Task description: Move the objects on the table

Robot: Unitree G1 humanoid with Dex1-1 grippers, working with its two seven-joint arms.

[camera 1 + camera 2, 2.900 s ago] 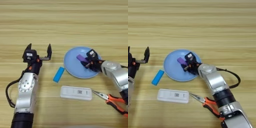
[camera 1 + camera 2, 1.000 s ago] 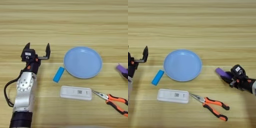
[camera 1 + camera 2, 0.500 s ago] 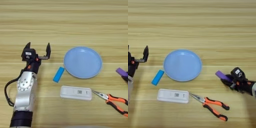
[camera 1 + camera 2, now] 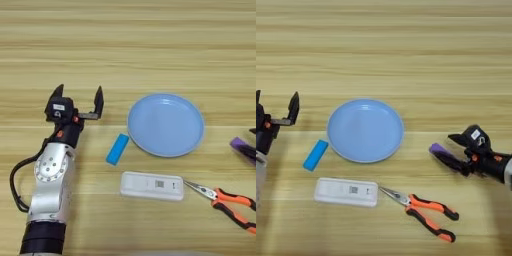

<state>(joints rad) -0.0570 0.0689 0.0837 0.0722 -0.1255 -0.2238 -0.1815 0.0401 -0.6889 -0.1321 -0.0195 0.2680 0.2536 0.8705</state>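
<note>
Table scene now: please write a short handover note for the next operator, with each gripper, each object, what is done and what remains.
Left gripper: open, idle left of the plate, holding nothing.
Right gripper: at the right side, opening around the purple block, low over the table.
Light-blue plate: centre, empty.
Blue block: lies on the table just left of the plate.
White device: in front of the plate, with orange-handled pliers to its right.
Done: purple block is off the plate.
Left: finish releasing it; other objects untouched.

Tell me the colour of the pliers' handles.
Orange with black, on the pliers; clearest in the right eye view.
</note>
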